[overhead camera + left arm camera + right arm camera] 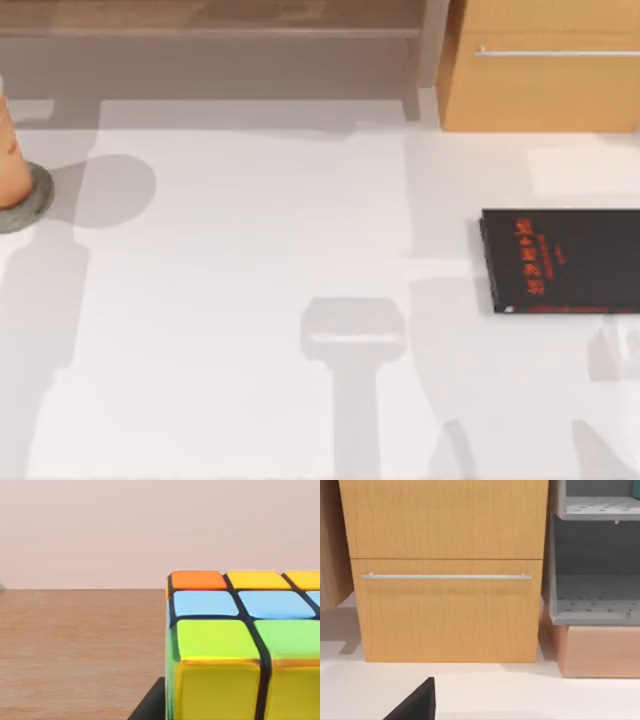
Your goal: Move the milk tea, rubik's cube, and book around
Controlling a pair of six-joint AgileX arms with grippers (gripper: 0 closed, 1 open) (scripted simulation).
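White tabletop (250, 300) spans most of the top view. Next in size, a wooden drawer cabinet (545, 65) with a metal handle (556, 51) fills the upper right corner; the right wrist view faces its front. A thin black book (562, 261) with red lettering lies flat at the right edge. At the left edge stands the milk tea (10, 150) on a grey disc (38, 200) (cup partly cropped). The rubik's cube (240, 650) looms close in the left wrist view, lower right. Whether either gripper's fingers are apart or together, I cannot tell.
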